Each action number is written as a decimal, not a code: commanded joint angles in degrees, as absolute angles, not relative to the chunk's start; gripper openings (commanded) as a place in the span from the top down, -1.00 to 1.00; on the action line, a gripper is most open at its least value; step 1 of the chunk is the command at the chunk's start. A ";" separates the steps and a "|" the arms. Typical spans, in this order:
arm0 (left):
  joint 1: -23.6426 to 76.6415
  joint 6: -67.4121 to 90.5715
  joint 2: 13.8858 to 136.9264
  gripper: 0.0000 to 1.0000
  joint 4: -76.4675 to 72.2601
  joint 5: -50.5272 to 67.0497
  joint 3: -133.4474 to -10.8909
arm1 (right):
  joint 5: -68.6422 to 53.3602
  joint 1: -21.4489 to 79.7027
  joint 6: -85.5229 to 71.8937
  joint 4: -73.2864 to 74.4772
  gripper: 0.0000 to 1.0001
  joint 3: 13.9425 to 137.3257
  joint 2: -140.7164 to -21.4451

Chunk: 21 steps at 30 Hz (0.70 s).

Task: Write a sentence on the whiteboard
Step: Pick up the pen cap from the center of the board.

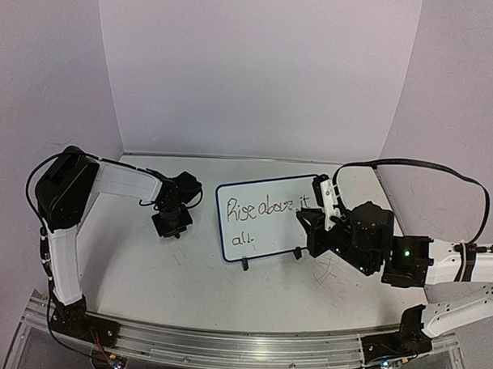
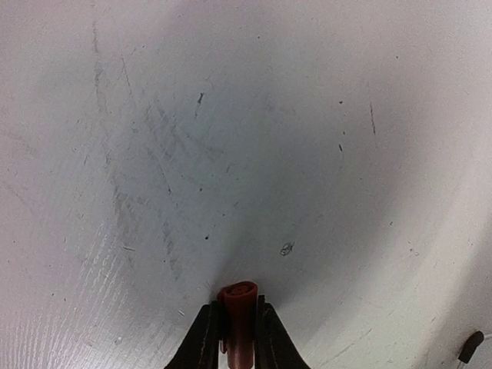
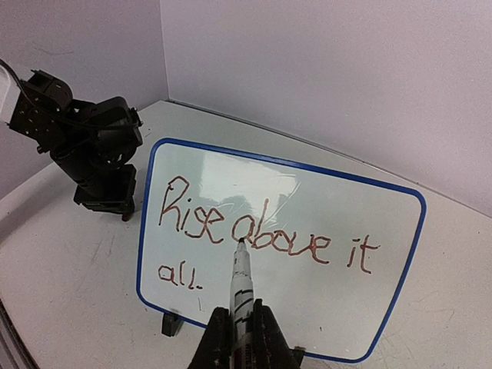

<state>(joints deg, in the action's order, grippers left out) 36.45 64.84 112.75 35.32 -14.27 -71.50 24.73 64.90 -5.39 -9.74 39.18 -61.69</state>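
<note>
Now: sentence (image 3: 254, 231) showing on whiteboard (image 1: 277, 238)

Whiteboard is standing upright approx mid of the desk (image 1: 146, 270), w/ "Rise above it all." running over two rows. Right tool (image 3: 241, 315), at approx 4 o'clock of the board, is clamping a marker (image 3: 241, 280), tip pointing at the "a" of "above"; contact unclear. Left tool (image 2: 237, 307), at 9 o'clock, is gripping a red cap (image 2: 237, 292) b/w its fingers, pointing down at the desk.

top: high, facing down | left wrist: close on tabletop (image 2: 307, 115) | right wrist: near whiteboard (image 3: 323, 307), shared with top
</note>
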 commanded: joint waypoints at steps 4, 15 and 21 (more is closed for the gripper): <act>35.53 61.76 115.81 0.89 40.07 -12.35 -69.36 | 23.95 64.90 -5.25 -11.96 1.00 39.15 -61.97; 34.83 61.10 79.98 1.00 23.54 -11.49 -56.04 | 8.55 65.78 -13.27 -17.68 1.00 45.44 -72.36; 34.63 64.14 54.92 1.00 -1.93 -3.47 -38.74 | 7.53 69.59 -18.60 -24.40 1.00 53.41 -82.10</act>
